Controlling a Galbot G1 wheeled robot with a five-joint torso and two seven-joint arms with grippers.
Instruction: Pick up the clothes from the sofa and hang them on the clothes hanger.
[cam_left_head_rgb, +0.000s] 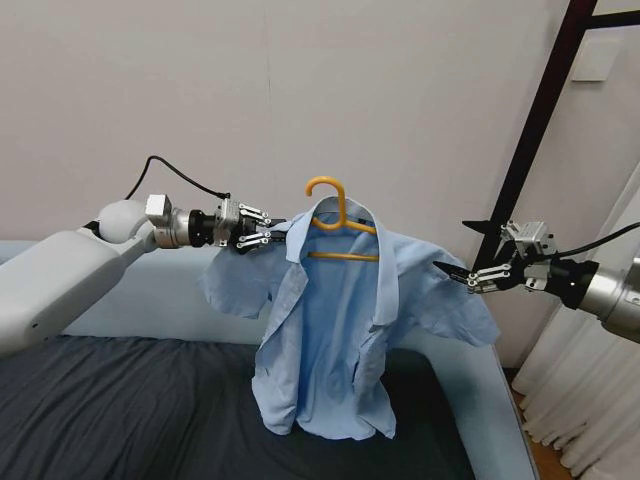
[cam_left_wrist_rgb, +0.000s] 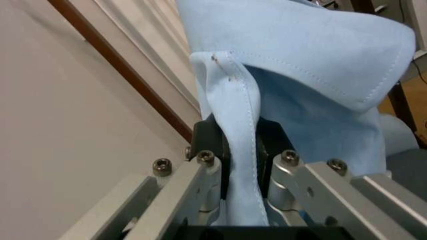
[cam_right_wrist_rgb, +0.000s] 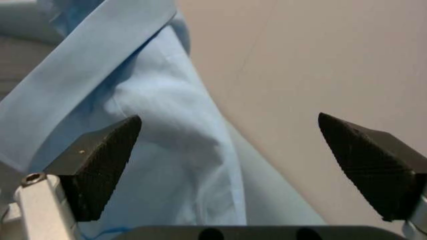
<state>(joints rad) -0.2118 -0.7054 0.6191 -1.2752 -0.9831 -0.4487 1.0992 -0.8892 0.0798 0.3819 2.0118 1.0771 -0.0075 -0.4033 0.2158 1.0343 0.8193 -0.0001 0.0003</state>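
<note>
Left gripper (cam_left_head_rgb: 262, 228) reaches out above the sofa (cam_left_head_rgb: 120, 420) back edge. Its pads are pressed together on the shirt (cam_left_head_rgb: 330, 330) collar-front edge, and the left wrist view shows a fabric strip pinched between them. The light blue shirt hangs in the air on an orange hanger (cam_left_head_rgb: 335, 205), over the dark seat toward the sofa's right end. Right gripper (cam_left_head_rgb: 455, 272) is spread wide just beside the shirt's far shoulder, gripping nothing. Shirt looks light and limp and would likely slide on the hanger. Best hold is probably the stitched collar or shoulder seam, not a loose sleeve.
</note>
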